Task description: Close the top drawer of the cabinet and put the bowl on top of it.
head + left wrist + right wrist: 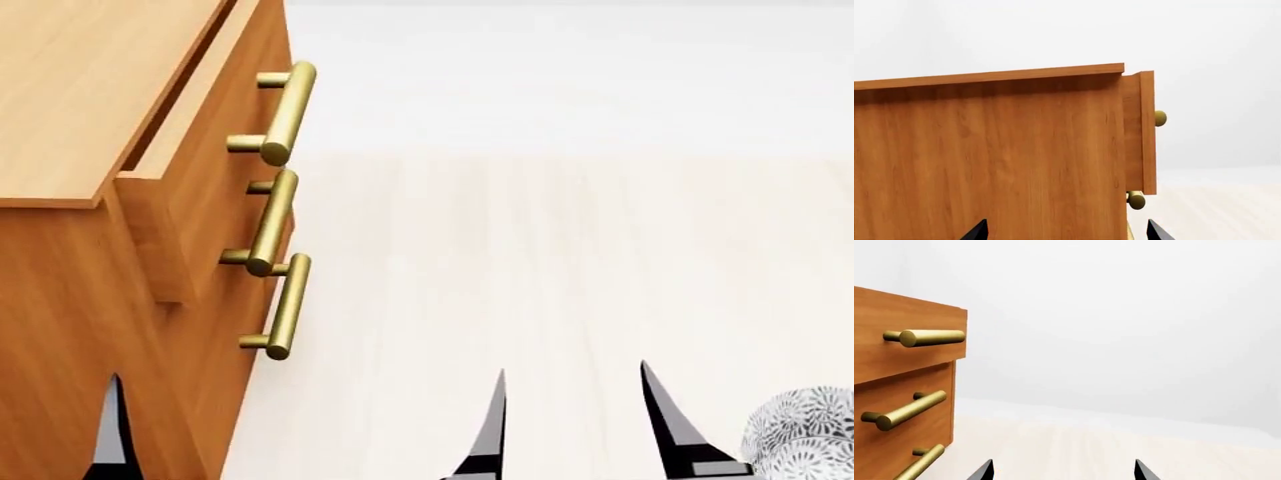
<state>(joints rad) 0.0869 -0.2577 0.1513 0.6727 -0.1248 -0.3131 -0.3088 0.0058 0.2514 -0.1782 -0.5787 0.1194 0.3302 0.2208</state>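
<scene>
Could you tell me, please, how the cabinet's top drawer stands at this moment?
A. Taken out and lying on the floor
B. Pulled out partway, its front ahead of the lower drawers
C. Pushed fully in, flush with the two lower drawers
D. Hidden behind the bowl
B: in the head view the top drawer juts beyond the cabinet top, with a dark gap behind its front, ahead of the two lower drawers; the left wrist view shows the same overhang.
</scene>
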